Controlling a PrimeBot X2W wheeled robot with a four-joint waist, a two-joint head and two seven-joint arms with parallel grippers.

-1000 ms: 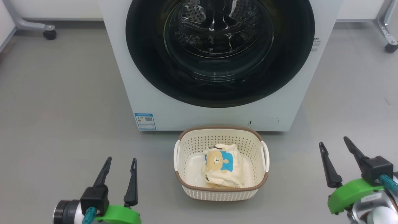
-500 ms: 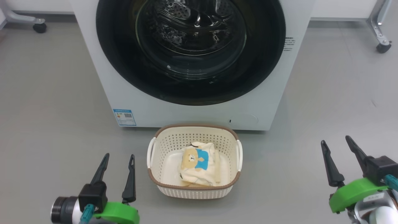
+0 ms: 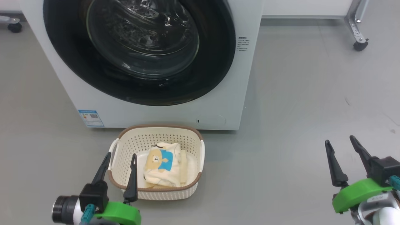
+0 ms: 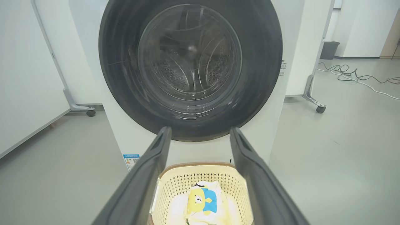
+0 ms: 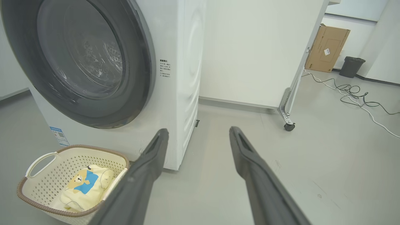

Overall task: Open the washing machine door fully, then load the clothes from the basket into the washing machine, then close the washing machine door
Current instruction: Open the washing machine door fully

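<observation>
Item: laundry job, stage zero.
- Door point(image 3: 139, 47): shut on washer point(image 3: 156, 114); you have nothing done.
- Clothes point(image 3: 162, 167): in basket point(image 3: 156, 127), on floor point(image 3: 297, 109) just near of washer.
- Left gripper point(image 3: 121, 154): jaws apart, empty, at basket's near left.
- Right gripper point(image 3: 339, 140): jaws apart, empty, well right.
- Left for you: opening, loading, closing.

Grey floor point(image 3: 312, 93), cardboard box point(image 5: 327, 48), dark bin point(image 5: 351, 66), loose cables point(image 5: 352, 90), castor point(image 5: 289, 127)

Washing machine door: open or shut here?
Shut. The washing machine door lies flush against the front of the washing machine, with no gap at its rim.
</observation>
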